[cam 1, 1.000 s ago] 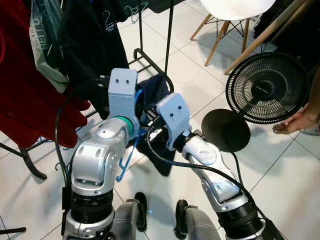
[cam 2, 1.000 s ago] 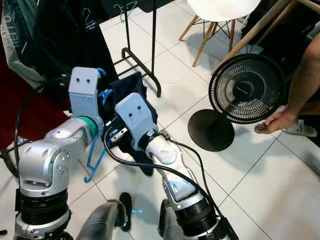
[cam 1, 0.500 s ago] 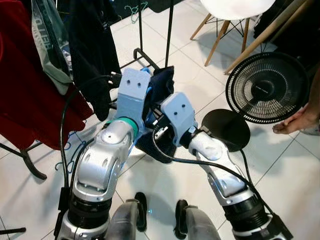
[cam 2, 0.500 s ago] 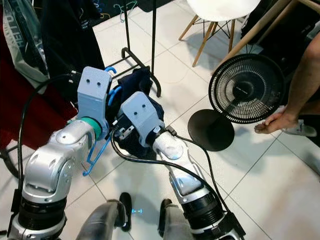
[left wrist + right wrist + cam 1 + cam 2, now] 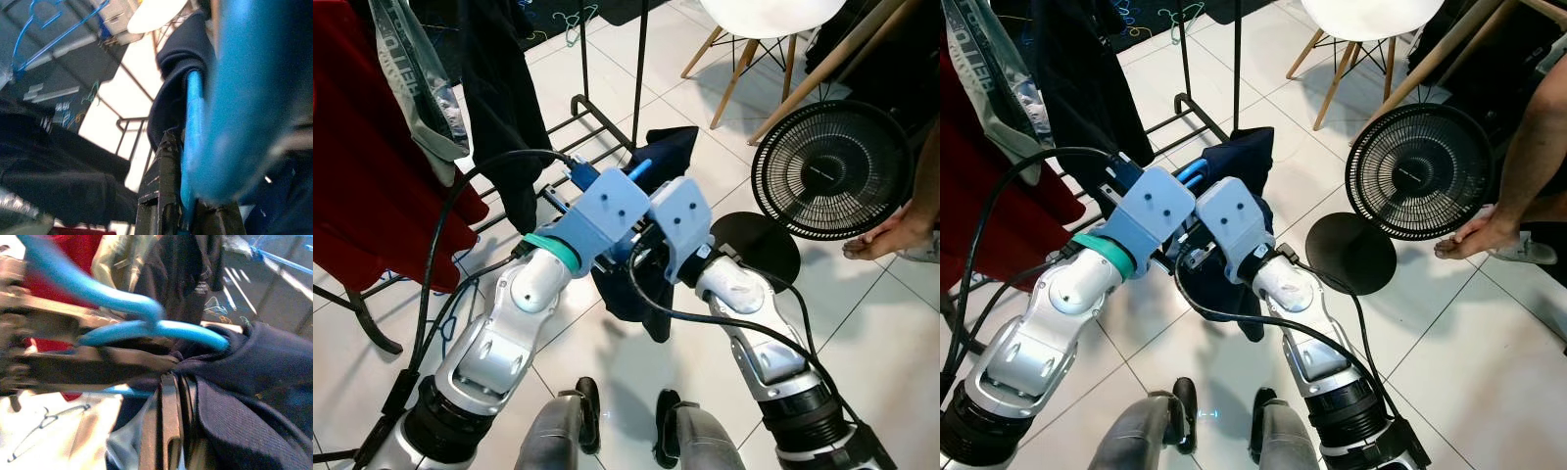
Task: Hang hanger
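- I see both arms raised together at centre, the left gripper [image 5: 183, 215] and right gripper [image 5: 168, 382] side by side over the white tile floor [image 5: 636, 382].
- The left fingers [image 5: 164, 186] are closed on the blue hanger [image 5: 193, 132]; its bar runs straight out between them.
- The navy garment [image 5: 656, 166] is draped over that hanger, hanging down between the two wrists.
- The right fingers [image 5: 168, 431] press into the garment's fold just below the hanger's hook; how wide they stand I cannot tell.
- The black clothes rack [image 5: 582, 88] stands at 11 o'clock from the grippers, with dark and red clothing [image 5: 362, 186] on it.
- A black fan [image 5: 830, 168] sits at 2 o'clock, a person's foot [image 5: 886, 240] just beside it.
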Available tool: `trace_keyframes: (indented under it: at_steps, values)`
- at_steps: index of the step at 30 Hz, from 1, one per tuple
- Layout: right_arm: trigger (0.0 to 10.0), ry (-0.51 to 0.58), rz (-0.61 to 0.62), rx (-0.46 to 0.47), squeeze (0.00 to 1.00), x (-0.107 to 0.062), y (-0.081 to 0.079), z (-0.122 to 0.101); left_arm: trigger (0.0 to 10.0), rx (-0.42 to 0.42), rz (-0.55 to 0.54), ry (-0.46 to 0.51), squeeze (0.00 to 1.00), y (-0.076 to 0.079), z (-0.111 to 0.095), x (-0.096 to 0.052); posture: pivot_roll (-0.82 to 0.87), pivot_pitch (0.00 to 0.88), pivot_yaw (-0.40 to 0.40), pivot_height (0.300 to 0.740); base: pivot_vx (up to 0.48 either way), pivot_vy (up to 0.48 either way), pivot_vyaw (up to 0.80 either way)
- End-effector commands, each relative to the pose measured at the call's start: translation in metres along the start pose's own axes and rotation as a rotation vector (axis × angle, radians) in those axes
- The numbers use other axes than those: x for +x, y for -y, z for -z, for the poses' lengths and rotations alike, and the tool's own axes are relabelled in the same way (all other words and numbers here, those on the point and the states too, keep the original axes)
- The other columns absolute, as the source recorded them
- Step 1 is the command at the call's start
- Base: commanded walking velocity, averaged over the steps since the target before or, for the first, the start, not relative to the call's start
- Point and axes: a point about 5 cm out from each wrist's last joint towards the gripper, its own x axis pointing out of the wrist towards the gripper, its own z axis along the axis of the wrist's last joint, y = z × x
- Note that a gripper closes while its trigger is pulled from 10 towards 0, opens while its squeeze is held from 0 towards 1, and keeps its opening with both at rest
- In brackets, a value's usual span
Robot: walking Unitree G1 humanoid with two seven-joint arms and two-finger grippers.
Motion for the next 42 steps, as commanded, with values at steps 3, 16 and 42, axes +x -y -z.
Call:
trace_keyframes:
  at_steps: [3, 16, 42]
  values:
    - [10.0, 0.057, 0.077, 0.034, 0.00, 0.003, 0.014, -0.010, 10.0, 0.047, 0.171, 0.039, 0.00, 0.025, 0.004, -0.007, -0.01, 0.181, 0.043, 0.740, 0.000, 0.000, 0.00]
    - [10.0, 0.147, 0.351, 0.580, 0.00, 0.003, 0.039, -0.008, 10.0, -0.285, -0.110, 0.143, 0.00, -0.010, -0.009, -0.009, 0.00, 0.190, 0.047, 0.740, 0.000, 0.000, 0.00]
    - [10.0, 0.353, 0.475, 1.046, 0.00, -0.005, 0.064, -0.017, 10.0, -0.039, -0.717, -0.189, 0.00, -0.068, 0.048, -0.012, 0.00, 0.189, 0.052, 0.740, 0.000, 0.000, 0.00]
